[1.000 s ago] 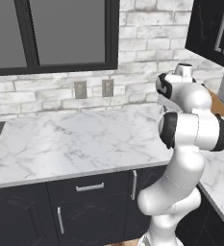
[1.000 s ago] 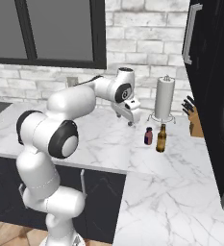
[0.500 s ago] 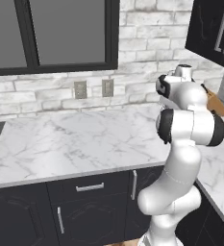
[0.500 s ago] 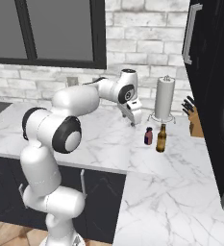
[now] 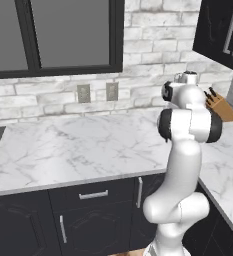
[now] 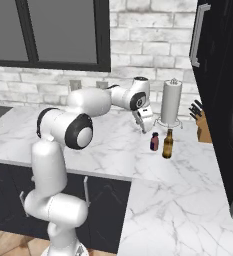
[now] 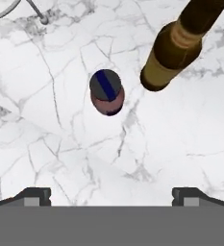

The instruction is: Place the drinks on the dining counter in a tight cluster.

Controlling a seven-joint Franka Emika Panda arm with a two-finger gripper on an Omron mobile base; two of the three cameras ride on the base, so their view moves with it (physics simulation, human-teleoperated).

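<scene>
I am holding my claw (image 6: 144, 121) spread wide and gripping nothing, hanging above the white, grey-veined marble worktop (image 6: 183, 175) just left of the two drinks. The short maroon bottle (image 6: 154, 141), a squat cylinder with a dark blue cap, is standing upright on the stone, and the taller brown glass bottle (image 6: 167, 144), glossy with a narrow neck, is standing just beside it on its right, apart from it. Looking down past my fingertips (image 7: 34, 195), I am seeing the maroon bottle (image 7: 107, 92) from above, round-capped, with the brown bottle (image 7: 177, 47) slanting away. Behind them a white paper-towel roll (image 6: 170, 102) is standing on its wire holder; a wooden knife block (image 6: 203, 125) is sitting farther right.
</scene>
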